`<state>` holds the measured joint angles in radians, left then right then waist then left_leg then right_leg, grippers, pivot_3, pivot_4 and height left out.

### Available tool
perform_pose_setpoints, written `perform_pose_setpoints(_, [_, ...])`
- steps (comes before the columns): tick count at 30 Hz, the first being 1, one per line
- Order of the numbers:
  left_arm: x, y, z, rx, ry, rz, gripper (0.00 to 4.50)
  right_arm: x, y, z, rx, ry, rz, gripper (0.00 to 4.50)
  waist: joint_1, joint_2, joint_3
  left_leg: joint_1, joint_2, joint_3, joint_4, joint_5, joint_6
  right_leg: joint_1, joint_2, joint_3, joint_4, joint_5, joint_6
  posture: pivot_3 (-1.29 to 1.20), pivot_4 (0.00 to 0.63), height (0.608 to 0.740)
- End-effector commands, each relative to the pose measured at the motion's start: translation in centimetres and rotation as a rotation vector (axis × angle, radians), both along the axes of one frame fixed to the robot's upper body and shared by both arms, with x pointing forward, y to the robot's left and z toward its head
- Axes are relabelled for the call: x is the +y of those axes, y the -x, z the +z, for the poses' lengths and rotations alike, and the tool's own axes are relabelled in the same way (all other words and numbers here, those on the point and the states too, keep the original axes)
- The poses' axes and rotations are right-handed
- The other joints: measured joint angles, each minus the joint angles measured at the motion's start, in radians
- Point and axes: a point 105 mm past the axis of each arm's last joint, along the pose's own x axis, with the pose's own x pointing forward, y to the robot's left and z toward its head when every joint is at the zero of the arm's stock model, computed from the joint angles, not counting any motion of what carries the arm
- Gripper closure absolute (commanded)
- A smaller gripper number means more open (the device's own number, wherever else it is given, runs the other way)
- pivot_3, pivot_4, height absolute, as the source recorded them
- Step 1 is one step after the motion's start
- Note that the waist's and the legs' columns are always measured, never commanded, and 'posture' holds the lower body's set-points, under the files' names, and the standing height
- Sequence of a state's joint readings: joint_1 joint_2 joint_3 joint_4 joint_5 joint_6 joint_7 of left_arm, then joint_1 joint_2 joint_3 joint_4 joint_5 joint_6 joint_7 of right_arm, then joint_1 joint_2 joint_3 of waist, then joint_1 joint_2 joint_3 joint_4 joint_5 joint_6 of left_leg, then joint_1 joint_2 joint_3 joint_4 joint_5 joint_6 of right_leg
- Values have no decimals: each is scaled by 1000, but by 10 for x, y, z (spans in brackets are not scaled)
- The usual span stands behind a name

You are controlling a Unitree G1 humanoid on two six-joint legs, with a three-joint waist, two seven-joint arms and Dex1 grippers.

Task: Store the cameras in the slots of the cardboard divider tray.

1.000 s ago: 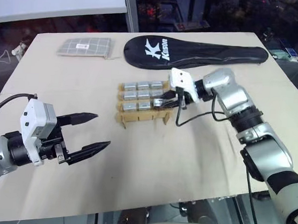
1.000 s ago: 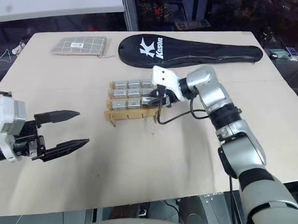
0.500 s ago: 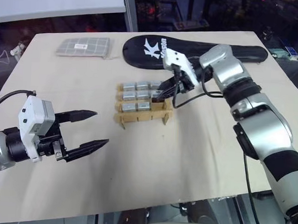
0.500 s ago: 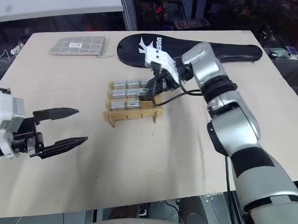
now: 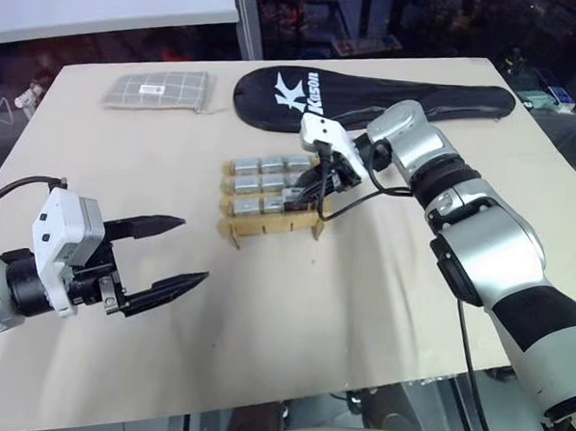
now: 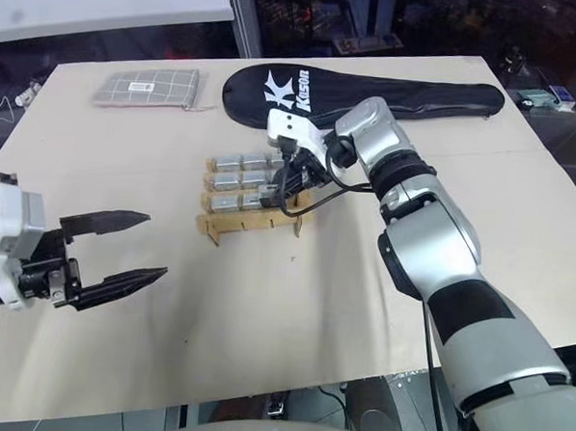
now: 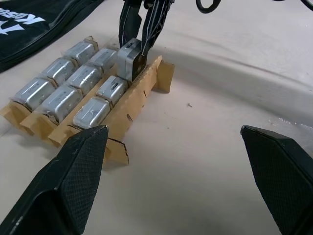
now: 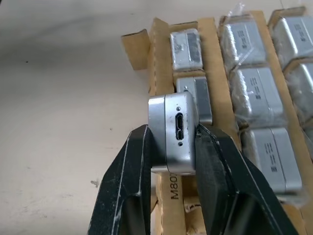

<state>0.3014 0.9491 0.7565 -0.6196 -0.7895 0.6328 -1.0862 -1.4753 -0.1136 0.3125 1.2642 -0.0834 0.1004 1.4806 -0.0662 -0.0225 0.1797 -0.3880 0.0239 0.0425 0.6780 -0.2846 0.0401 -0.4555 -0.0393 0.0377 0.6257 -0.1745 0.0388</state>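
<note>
From where I'm driving, the right gripper [image 8: 171,161] has its fingers [image 8: 128,176] clamped on a camera [image 8: 175,132], port edge facing me in the wrist view, hanging just above the near row of the cardboard tray [image 5: 268,225], over its last open slot at the 3 o'clock end. The other cameras [image 7: 73,73] already sit in their slots. The tray's mid-surface, with a black racket cover [image 5: 372,92] at its 12 o'clock and a checkered pouch [image 5: 159,90] around 10 o'clock. My left gripper [image 5: 175,253] hovers off at the tray's 7 o'clock, fingers spread wide, holding nothing.
</note>
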Motion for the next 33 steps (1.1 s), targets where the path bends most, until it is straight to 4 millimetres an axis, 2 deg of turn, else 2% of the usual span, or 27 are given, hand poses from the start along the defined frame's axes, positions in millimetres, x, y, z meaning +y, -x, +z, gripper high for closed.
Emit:
perform_pose_setpoints(1, [-1, 3, 8, -33, -14, -7, 0, -1, -4, 11, -55, 26, -3, 3748, -1, 0, 0, 0, 0, -1, 0, 0, 0, 0, 0, 0, 0, 0, 0, 0, 150, 740])
perform_pose_setpoints(18, [0, 1, 9, -18, -23, -20, 0, -9, -9, 9, -70, 37, -40, 3748, -2, 0, 0, -1, -1, -5, -1, 0, -1, 0, 0, -2, 0, 0, 0, 0, 150, 740])
perform_pose_setpoints(26, [0, 0, 10, -21, -25, -21, 0, -4, -14, 1, -98, 28, -78, 3748, -2, 0, 0, -2, -1, -8, -1, 1, -1, 0, 0, -4, 0, 0, 0, 0, 150, 740])
perform_pose_setpoints(31, [0, 0, 10, -19, -23, -20, 0, -9, -13, -6, -72, 45, -80, 3748, -3, 0, 0, -2, -1, -8, -1, 2, -3, 0, 0, -5, 0, 0, -1, 0, 150, 740])
perform_pose_setpoints(32, [0, 1, 9, -19, -24, -20, 0, -11, -11, -8, -55, 56, -68, 2971, -3, 0, 0, -2, -1, -9, -1, 2, -3, 0, 0, -5, 0, 1, -1, 0, 150, 740])
perform_pose_setpoints(33, [0, 0, 9, -18, -23, -20, 0, -12, -10, -10, -48, 63, -57, 2753, -2, 0, 0, -2, -1, -9, -1, 2, -3, 0, 0, -6, 0, 1, -1, 0, 150, 740])
